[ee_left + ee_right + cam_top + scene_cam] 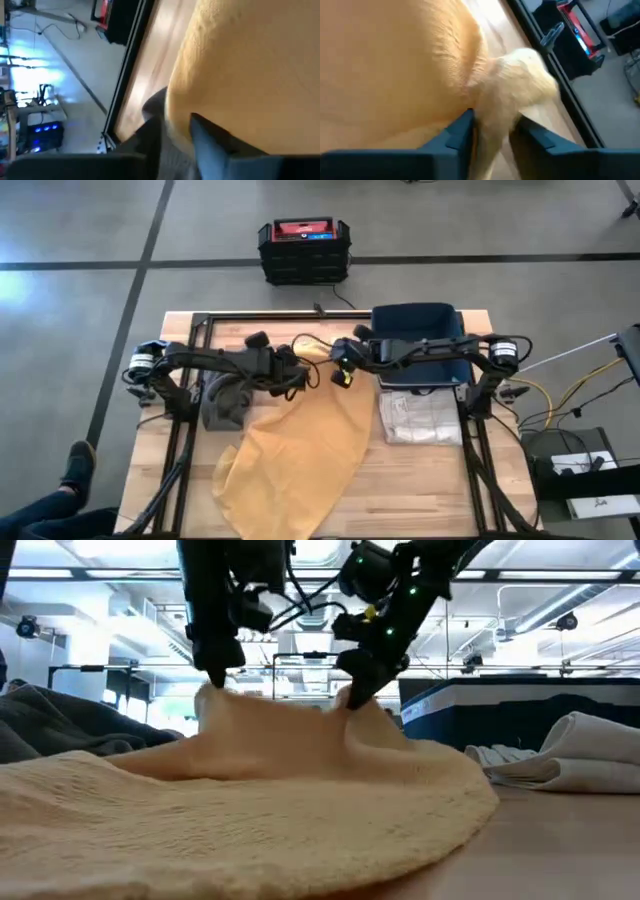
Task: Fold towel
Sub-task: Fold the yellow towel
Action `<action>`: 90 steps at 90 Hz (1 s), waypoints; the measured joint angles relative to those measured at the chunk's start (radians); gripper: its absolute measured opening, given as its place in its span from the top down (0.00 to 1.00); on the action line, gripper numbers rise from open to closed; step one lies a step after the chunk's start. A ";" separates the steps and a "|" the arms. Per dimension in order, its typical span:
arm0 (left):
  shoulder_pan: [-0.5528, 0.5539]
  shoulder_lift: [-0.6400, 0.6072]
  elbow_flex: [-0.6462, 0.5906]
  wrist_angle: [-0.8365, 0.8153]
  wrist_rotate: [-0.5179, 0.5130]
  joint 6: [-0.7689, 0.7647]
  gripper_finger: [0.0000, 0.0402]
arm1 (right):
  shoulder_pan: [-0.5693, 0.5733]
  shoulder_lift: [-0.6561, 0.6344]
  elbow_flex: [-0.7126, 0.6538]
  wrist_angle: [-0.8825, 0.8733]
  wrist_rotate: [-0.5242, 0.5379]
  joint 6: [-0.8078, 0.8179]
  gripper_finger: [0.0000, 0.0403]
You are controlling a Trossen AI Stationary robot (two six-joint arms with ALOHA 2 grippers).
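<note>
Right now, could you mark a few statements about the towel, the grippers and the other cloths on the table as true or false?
1. Both grippers pinch the far edge of the yellow towel. True: the left gripper and the right gripper each hold a raised corner.
2. The yellow towel is already folded into a neat square. False: it lies spread and rumpled.
3. A folded white cloth lies on the right arm's side of the table. True.
4. The grey cloth sits inside the blue bin. False: it lies on the table, on the left arm's side.
5. The black and red case stands on the table. False: it stands on the floor beyond it.
</note>
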 joint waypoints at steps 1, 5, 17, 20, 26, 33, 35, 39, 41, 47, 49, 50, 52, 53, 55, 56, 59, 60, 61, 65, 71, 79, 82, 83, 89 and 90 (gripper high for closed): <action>0.002 -0.003 0.001 -0.008 0.004 -0.005 0.68 | -0.001 0.000 0.006 -0.012 0.003 0.000 0.68; 0.004 -0.020 0.009 -0.030 0.024 -0.027 0.62 | -0.005 -0.005 0.037 -0.048 0.011 0.004 0.62; -0.069 -0.140 0.003 0.026 0.036 -0.056 0.48 | 0.003 -0.056 0.138 -0.227 -0.023 0.032 0.48; -0.097 -0.172 -0.007 0.042 0.046 -0.066 0.45 | 0.012 -0.068 0.158 -0.265 -0.057 0.041 0.46; -0.156 -0.243 -0.034 0.075 0.089 -0.087 0.42 | 0.036 -0.093 0.181 -0.334 -0.142 0.060 0.42; -0.242 -0.324 -0.088 0.139 0.190 -0.134 0.39 | 0.077 -0.122 0.178 -0.361 -0.273 0.112 0.39; -0.271 -0.345 -0.109 0.164 0.225 -0.149 0.39 | 0.094 -0.131 0.170 -0.348 -0.311 0.125 0.38; -0.332 -0.377 -0.158 0.213 0.279 -0.190 0.39 | 0.137 -0.144 0.147 -0.315 -0.373 0.143 0.37; -0.365 -0.391 -0.184 0.235 0.302 -0.216 0.40 | 0.165 -0.146 0.131 -0.293 -0.394 0.154 0.37; -0.460 -0.414 -0.265 0.288 0.337 -0.291 0.42 | 0.259 -0.141 0.078 -0.191 -0.412 0.172 0.36; -0.490 -0.418 -0.288 0.302 0.343 -0.322 0.42 | 0.292 -0.136 0.058 -0.149 -0.412 0.179 0.36; -0.506 -0.419 -0.300 0.310 0.346 -0.338 0.43 | 0.307 -0.133 0.048 -0.132 -0.412 0.183 0.36; -0.536 -0.419 -0.324 0.328 0.351 -0.370 0.44 | 0.340 -0.124 0.030 -0.098 -0.410 0.186 0.36; -0.550 -0.419 -0.335 0.335 0.355 -0.387 0.44 | 0.357 -0.118 0.022 -0.081 -0.407 0.188 0.36; -0.578 -0.417 -0.359 0.345 0.366 -0.423 0.45 | 0.388 -0.106 0.007 -0.037 -0.397 0.195 0.36; -0.592 -0.415 -0.370 0.349 0.372 -0.442 0.46 | 0.403 -0.100 0.000 -0.013 -0.390 0.200 0.37; -0.631 -0.407 -0.402 0.357 0.392 -0.500 0.47 | 0.447 -0.082 -0.017 0.056 -0.367 0.217 0.37; -0.643 -0.404 -0.411 0.360 0.400 -0.519 0.48 | 0.461 -0.075 -0.022 0.075 -0.359 0.221 0.38; -0.654 -0.400 -0.421 0.362 0.407 -0.537 0.48 | 0.475 -0.067 -0.026 0.092 -0.350 0.226 0.38; -0.699 -0.383 -0.455 0.378 0.435 -0.609 0.50 | 0.527 -0.028 -0.036 0.142 -0.313 0.246 0.39; -0.758 -0.358 -0.497 0.394 0.465 -0.715 0.53 | 0.587 0.041 -0.036 0.198 -0.258 0.278 0.42; -0.824 -0.317 -0.538 0.422 0.494 -0.835 0.58 | 0.631 0.137 -0.015 0.211 -0.189 0.338 0.46; -0.847 -0.301 -0.552 0.436 0.500 -0.873 0.59 | 0.637 0.172 -0.001 0.211 -0.177 0.367 0.47; -0.854 -0.296 -0.556 0.439 0.501 -0.885 0.60 | 0.638 0.184 0.004 0.212 -0.176 0.378 0.48; -0.889 -0.258 -0.576 0.480 0.516 -0.945 0.63 | 0.645 0.241 0.031 0.204 -0.178 0.431 0.51; -0.894 -0.251 -0.578 0.490 0.517 -0.954 0.63 | 0.645 0.250 0.034 0.199 -0.180 0.437 0.51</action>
